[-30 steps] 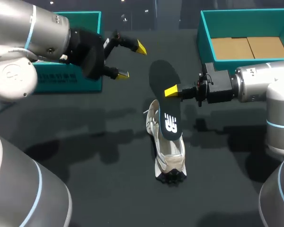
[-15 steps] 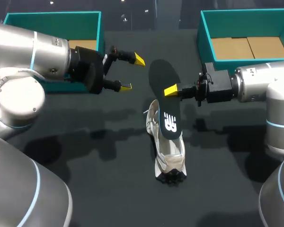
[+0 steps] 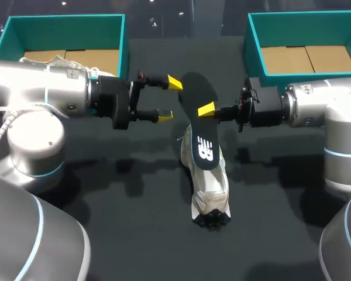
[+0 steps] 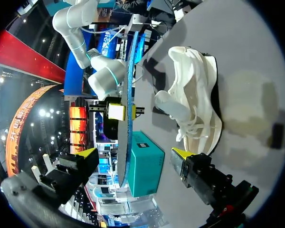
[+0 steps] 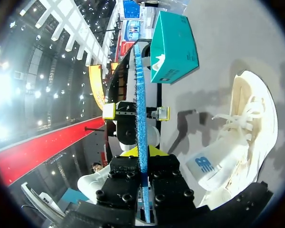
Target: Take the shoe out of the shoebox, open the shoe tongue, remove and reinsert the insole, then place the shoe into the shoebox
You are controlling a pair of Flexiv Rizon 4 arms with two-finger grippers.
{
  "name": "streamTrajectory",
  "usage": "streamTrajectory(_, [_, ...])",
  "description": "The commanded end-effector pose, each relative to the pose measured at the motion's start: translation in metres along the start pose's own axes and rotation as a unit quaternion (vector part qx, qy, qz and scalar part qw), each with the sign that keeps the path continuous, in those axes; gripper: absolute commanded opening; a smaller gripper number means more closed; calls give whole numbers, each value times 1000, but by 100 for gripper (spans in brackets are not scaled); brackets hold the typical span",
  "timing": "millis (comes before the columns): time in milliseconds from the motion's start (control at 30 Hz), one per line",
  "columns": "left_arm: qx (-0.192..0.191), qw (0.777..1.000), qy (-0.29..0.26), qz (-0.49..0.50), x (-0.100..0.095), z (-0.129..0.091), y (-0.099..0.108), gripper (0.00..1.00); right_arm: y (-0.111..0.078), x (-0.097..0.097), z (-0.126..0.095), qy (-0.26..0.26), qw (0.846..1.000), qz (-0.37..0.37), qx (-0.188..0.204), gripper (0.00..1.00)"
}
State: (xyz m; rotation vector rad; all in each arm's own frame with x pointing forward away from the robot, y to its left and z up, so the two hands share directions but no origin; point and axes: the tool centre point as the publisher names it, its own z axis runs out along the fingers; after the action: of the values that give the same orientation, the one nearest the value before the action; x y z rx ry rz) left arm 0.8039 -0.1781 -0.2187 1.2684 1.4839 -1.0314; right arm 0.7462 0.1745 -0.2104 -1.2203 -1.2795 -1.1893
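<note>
The right tool grips the black insole over the white shoe; the left tool stands wide. The right teal box holds brown cardboard.

The shoe lies mid-desk. Over its far end stands the insole, clamped from the right by the right pincer. The left pincer, fingers spread, is just left of it. Behind sit the left box and the right box.
</note>
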Motion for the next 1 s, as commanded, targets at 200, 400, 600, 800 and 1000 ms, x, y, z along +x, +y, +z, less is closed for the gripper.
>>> streamTrajectory(200, [-14,999,-52,9,8,14,-14,94,-5,-8,12,16,1000,8,-9,0])
streamTrajectory(400, [-14,998,-61,7,8,18,-15,76,-7,-8,15,16,1000,12,-13,0])
streamTrajectory(600, [-11,998,-65,8,7,24,-19,62,-7,-8,18,18,1000,13,-14,0])
streamTrajectory(800, [-11,997,-74,5,4,29,-19,49,-8,-8,20,20,1000,15,-16,0])
streamTrajectory(1000, [-18,997,-81,2,1,35,-17,43,-8,-8,23,21,1000,16,-16,0])
